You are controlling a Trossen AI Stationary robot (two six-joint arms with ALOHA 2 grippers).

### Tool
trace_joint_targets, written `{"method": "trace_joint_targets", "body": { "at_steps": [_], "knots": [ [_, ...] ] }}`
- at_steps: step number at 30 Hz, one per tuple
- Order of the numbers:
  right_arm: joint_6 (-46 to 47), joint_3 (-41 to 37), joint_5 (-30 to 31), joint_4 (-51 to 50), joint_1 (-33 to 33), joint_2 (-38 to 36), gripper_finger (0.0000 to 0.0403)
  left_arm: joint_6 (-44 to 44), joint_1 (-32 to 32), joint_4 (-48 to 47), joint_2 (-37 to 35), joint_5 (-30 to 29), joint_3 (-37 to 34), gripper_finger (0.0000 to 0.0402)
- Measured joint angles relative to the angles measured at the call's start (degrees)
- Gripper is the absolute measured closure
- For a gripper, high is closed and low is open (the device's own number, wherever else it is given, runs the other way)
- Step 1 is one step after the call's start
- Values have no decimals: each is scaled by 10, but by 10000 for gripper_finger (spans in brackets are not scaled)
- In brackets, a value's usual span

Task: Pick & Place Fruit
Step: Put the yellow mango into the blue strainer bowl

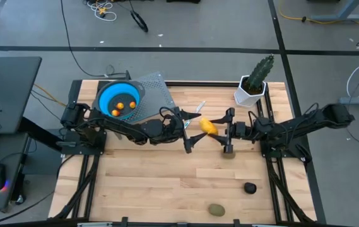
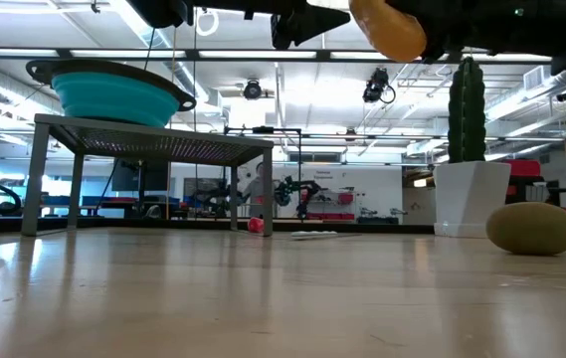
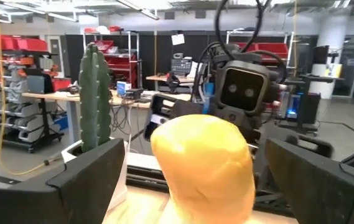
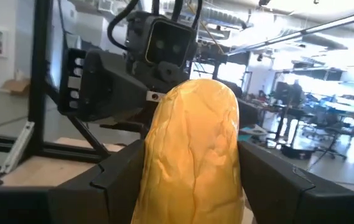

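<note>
The blue bowl (image 1: pixel 120 101) on its grey stand holds three tiny orange pieces (image 1: pixel 124 106). Mid-worktop, raised, the right end effector (image 1: pixel 220 129) grips the yellow-orange oval (image 1: pixel 208 126); the left end effector (image 1: pixel 190 129) stands open around it.

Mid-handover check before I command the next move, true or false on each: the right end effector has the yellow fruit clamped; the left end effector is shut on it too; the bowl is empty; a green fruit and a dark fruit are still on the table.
1. The right end effector is clamped on the yellow fruit. True.
2. The left end effector is shut on it as well. False: its fingers stand apart on either side of the fruit.
3. The blue bowl is empty. False: it holds small orange pieces.
4. An olive-green fruit and a dark round fruit lie on the table. True.
</note>
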Motion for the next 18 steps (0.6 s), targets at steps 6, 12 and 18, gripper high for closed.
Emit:
{"method": "trace_joint_targets", "body": {
  "at_steps": [6, 12, 18],
  "knots": [
    [-35, 23, 40, 12, 22, 34, 153, 0, 1, -3, 0, -13, 0, 4],
    [-68, 38, 82, 23, 44, 55, 153, 0, 1, -5, 0, -14, 0, 4],
    [-96, 52, 108, 23, 58, 71, 153, -4, 1, -8, 0, 2, 0, 4]
  ]
}}
